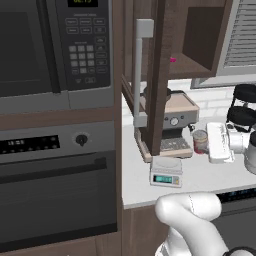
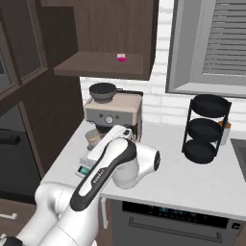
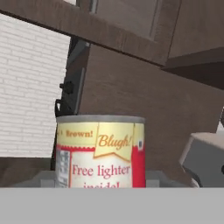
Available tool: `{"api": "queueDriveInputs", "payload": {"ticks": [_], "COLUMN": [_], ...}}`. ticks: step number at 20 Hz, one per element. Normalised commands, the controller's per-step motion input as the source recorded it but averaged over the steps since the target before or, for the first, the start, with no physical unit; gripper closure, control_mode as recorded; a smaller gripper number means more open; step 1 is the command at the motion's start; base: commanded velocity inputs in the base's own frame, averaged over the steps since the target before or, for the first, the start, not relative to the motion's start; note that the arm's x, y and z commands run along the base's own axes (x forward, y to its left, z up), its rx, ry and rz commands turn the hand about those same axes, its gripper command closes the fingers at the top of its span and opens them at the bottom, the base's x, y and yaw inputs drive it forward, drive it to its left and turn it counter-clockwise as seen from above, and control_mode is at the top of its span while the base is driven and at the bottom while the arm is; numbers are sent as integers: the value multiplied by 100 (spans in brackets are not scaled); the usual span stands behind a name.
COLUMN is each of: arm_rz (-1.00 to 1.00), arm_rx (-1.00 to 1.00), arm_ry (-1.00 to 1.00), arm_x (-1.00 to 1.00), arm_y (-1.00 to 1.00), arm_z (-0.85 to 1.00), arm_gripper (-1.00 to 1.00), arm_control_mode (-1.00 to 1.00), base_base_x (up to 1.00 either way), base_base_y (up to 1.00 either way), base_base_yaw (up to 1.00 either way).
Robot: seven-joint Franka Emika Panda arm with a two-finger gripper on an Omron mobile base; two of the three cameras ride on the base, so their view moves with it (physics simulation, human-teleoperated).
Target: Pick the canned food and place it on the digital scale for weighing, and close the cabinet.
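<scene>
Red-labelled can [image 1: 200,141]: held up off the counter [image 1: 200,177], just right of the coffee machine [image 1: 172,120], by the white hand [image 1: 220,142] at its right. The hand view shows the can [image 3: 100,151] very close and centred, its yellow-and-red label facing the camera. The jaws are clamped on it.

Scale [image 1: 166,172]: flat, white-grey, cyan display lit, on the near part of the counter in front of the coffee machine. Its platform is bare. The can is near it, to the far right, not on it. The arm covers most of the scale in the right base view.

Cabinet [image 2: 103,36]: dark brown wood, mounted above the counter. Its door [image 1: 155,75] is swung out toward the near side, silver bar handle [image 1: 140,75] on the edge. A small pink item [image 2: 121,57] lies on the shelf inside.

Status, judged: only the pick is finished. The can appears to be on its way to the scale. Still to do: set the can on the scale, release, then push the door shut.
</scene>
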Motion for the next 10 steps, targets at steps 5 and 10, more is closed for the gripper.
{"api": "queueDriveInputs", "payload": {"ticks": [5, 10], "arm_rz": [2, 1], "arm_rx": [30, 31], "arm_ry": [8, 11], "arm_x": [7, 17], "arm_y": [0, 0], "arm_z": [-43, -51], "arm_gripper": [100, 100], "arm_control_mode": [-100, -100], "base_base_x": [0, 0], "base_base_y": [0, 0], "base_base_yaw": [0, 0]}}
